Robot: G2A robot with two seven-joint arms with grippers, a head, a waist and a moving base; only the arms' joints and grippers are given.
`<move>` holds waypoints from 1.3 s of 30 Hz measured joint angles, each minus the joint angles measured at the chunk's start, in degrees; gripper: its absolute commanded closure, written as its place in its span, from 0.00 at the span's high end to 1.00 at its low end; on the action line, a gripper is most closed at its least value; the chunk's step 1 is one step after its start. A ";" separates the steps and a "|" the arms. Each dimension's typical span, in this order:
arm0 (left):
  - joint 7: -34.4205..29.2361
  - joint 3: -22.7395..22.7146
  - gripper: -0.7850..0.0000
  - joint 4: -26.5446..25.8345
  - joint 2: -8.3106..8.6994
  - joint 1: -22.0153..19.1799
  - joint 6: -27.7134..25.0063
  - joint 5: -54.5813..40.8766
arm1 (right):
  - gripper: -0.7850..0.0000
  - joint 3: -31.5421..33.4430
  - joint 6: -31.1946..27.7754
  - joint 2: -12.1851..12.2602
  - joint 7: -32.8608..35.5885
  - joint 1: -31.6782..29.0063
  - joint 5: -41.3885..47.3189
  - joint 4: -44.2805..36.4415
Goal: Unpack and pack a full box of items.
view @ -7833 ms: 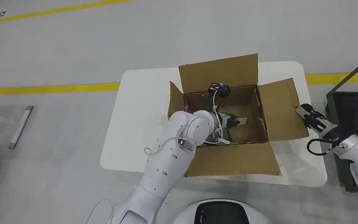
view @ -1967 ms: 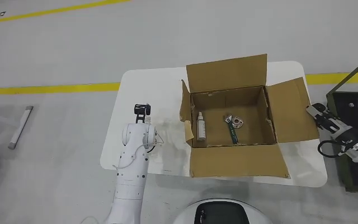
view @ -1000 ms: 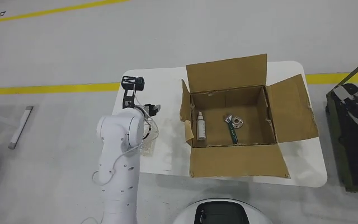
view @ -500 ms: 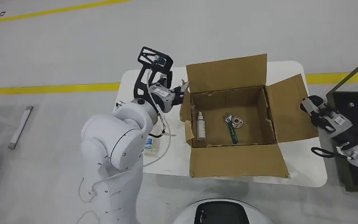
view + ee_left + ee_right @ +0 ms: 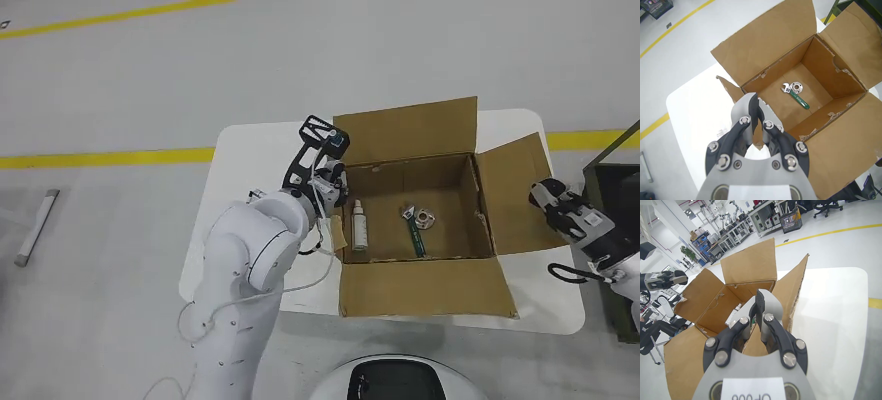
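Your box (image 5: pixel 445 190) is sitting open at centre-right of the top view, on the table (image 5: pixel 250 150), with its flaps spread. Inside it, a bottle (image 5: pixel 359 225) is lying along the left wall. A wrench (image 5: pixel 413 238) is lying mid-floor, its head just beside a flange (image 5: pixel 427 215). Your left gripper (image 5: pixel 755 102) is hovering over the box's left flap, fingers pressed together and gripping nothing. Your right gripper (image 5: pixel 761 297) is hanging by the right flap's outer edge, likewise closed and empty.
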 measured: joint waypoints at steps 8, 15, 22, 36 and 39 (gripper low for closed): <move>0.31 1.48 0.00 2.71 0.39 0.15 0.22 3.95 | 0.00 -0.22 -0.12 -0.04 0.36 0.49 -0.08 0.90; 0.10 0.71 0.00 4.15 0.64 -0.18 1.93 5.52 | 0.00 -0.62 0.89 -0.01 1.74 0.97 -1.26 2.13; 0.76 -0.22 0.00 6.88 0.96 -0.44 2.82 7.08 | 0.00 -1.34 1.24 0.01 3.12 1.58 -1.61 2.76; 0.97 -0.28 1.00 6.38 1.06 -0.73 4.35 5.29 | 0.00 0.21 0.07 0.04 6.25 1.34 7.18 0.12; 1.07 -1.33 1.00 3.93 1.16 -1.10 4.54 3.87 | 0.00 1.41 -0.79 0.53 13.95 2.22 16.34 -2.03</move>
